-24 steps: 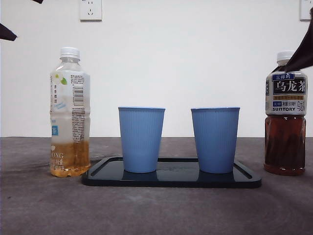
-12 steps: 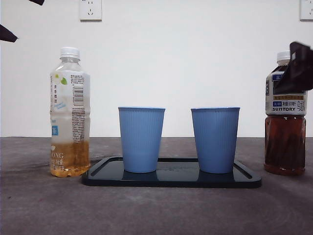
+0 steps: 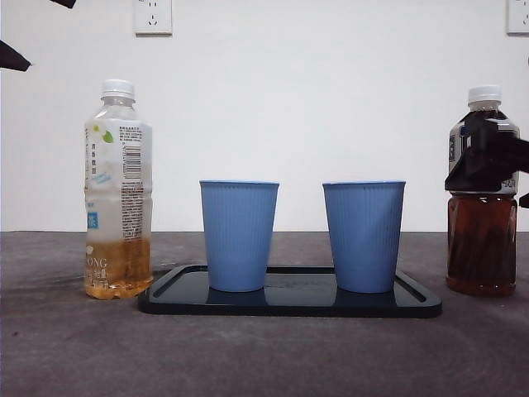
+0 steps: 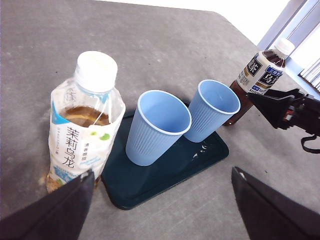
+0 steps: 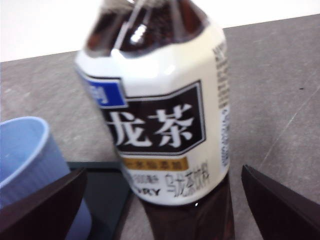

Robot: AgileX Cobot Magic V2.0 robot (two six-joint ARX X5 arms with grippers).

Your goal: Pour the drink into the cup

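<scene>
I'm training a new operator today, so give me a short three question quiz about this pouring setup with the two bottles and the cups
1. True or false: both blue cups stand upright on the dark tray.
2. Which gripper is at the dark oolong tea bottle? A) left gripper B) right gripper C) neither
3. Fill in: the cap of the jasmine tea bottle is ____ the bottle.

Key:
1. True. The left cup and right cup both stand upright on it.
2. B. The right gripper has its open jaws on either side of the bottle's label; the left gripper waits, open, above the jasmine tea bottle.
3. On. Both bottles are capped.
</scene>
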